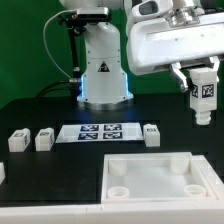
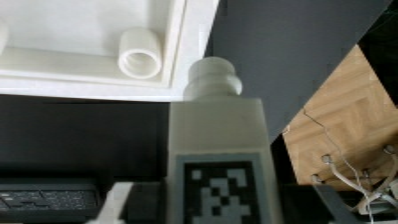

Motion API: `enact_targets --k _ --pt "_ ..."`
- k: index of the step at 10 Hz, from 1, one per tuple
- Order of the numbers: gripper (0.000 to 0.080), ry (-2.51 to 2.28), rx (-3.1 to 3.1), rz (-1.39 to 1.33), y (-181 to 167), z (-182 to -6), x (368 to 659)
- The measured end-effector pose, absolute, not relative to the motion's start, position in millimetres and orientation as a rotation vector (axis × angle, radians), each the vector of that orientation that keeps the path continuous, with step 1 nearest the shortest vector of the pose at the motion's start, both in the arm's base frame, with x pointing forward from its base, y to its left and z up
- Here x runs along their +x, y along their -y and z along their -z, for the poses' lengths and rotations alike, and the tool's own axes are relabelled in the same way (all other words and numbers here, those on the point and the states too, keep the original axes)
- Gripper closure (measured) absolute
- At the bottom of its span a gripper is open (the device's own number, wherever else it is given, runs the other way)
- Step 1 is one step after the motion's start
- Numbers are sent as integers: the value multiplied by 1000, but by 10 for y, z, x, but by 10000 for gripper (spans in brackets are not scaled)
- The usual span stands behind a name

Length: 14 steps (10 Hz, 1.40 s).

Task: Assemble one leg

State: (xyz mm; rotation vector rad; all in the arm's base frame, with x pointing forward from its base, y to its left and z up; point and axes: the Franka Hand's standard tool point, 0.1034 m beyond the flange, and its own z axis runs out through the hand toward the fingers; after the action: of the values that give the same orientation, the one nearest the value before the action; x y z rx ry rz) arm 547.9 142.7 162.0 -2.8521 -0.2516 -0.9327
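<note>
My gripper [image 1: 202,80] is shut on one leg [image 1: 203,105], a white squarish post with its marker tag facing the camera. It holds the leg upright in the air at the exterior view's right, above the far right part of the large flat white square piece [image 1: 150,183]. In the wrist view the held leg [image 2: 217,125] points its round peg toward that piece's edge [image 2: 71,82], beside a round corner hole [image 2: 143,52]. One finger [image 2: 121,198] shows on each side of the leg. Three more legs lie on the table [image 1: 17,141], [image 1: 44,139], [image 1: 151,134].
The marker board [image 1: 97,132] lies flat between the loose legs. The robot's white base [image 1: 103,70] stands behind it. The table is black, and a wooden floor with cables [image 2: 347,130] shows past its edge.
</note>
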Motion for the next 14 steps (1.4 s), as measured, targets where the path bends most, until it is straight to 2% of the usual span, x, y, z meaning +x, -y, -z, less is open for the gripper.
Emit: enact_targets --k 1,3,4,5,9,11,13,14 --pt "508 284 -2865 922 -1388 -1603 5496" --pt "508 324 -2910 878 -1142 -1631 5799" --pt "508 335 -2913 889 -1076 -1544 5862" --pt "508 330 -2917 887 -1022 -1385 5845" --pt "508 337 -2917 876 -1049 -1398 5842" --pt "508 333 -2930 857 -956 -1280 5896" --pt "508 319 -2929 833 -970 -1167 6061" --pt "508 326 -2925 829 -1016 -1097 6049"
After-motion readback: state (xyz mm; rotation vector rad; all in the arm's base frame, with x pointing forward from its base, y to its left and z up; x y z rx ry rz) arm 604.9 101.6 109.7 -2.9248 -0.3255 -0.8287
